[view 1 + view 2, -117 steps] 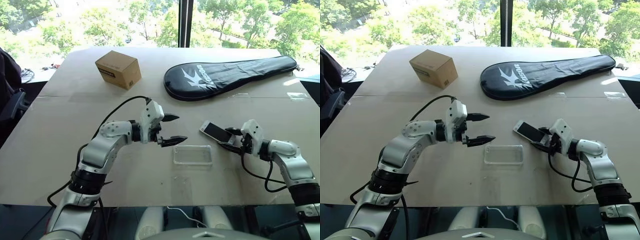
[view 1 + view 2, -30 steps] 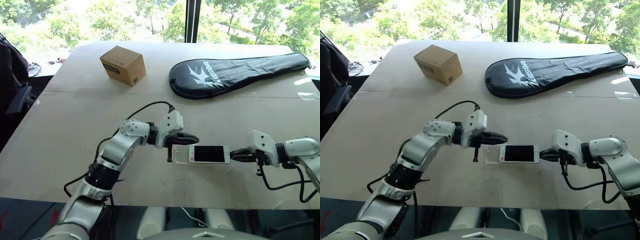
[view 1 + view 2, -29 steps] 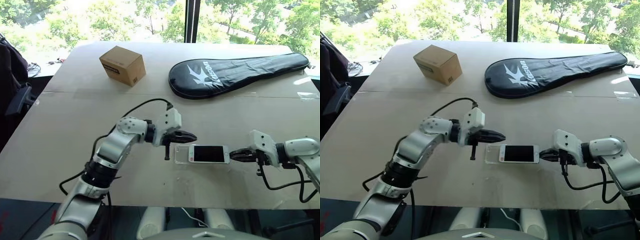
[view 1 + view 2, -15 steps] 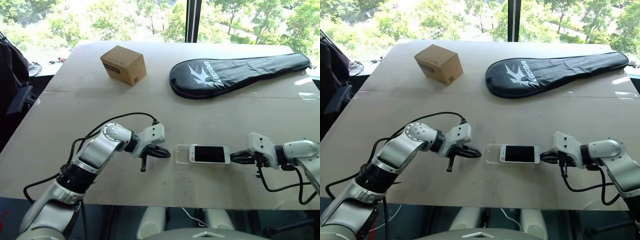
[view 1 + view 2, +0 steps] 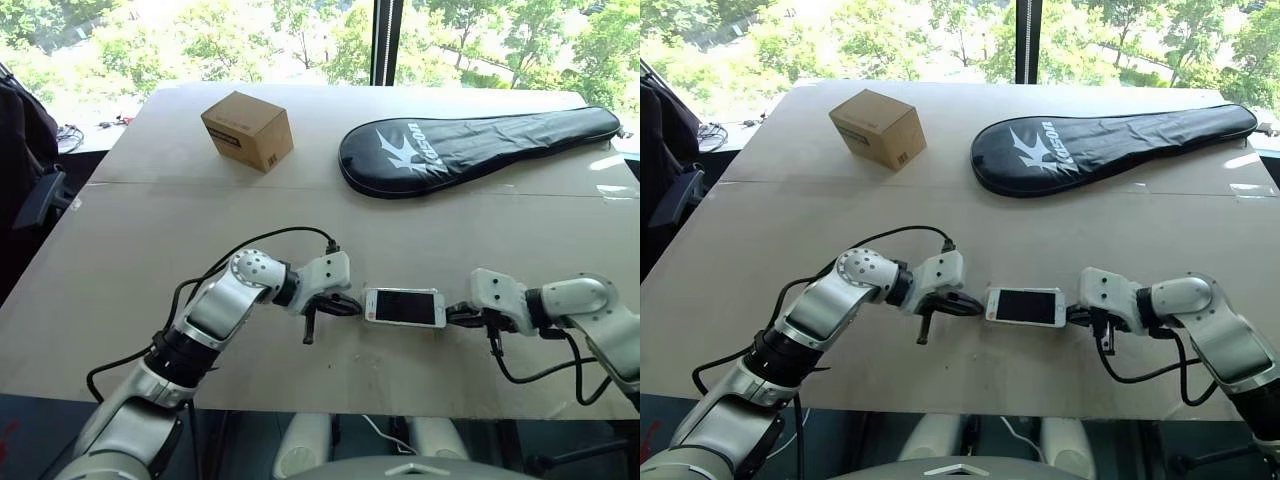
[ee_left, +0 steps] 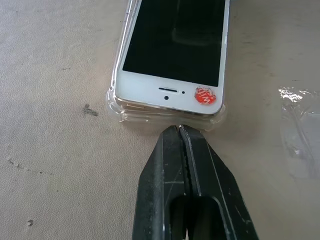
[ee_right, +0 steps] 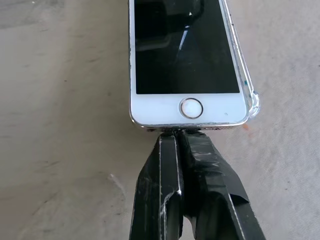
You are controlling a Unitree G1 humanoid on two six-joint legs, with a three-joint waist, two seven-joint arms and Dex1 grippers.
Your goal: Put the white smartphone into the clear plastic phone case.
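Phone lying askew on its case, pinched end to end by my two closed tools.

The white smartphone [image 5: 405, 307] sits on the clear plastic phone case [image 6: 122, 111], not yet in it, mid-counter [image 5: 120, 250], open room all round; my left tool [image 5: 347, 307] and right tool [image 5: 455, 314], empty, press opposite ends. Cardboard box [image 5: 247, 130] and racket cover [image 5: 470, 150] lie far off.

- A wide table with a matt beige top [image 5: 120, 250] takes most of the view; a thin seam crosses it from side to side.
- Behind it is a large window with a dark vertical frame bar [image 5: 386, 42]; green trees stand outside in bright sun.
- A small brown cardboard box [image 5: 247, 130] and a long black racket cover with white print [image 5: 470, 148] lie at the far side, well apart.
- A dark chair [image 5: 25, 170] is at the table's left edge.
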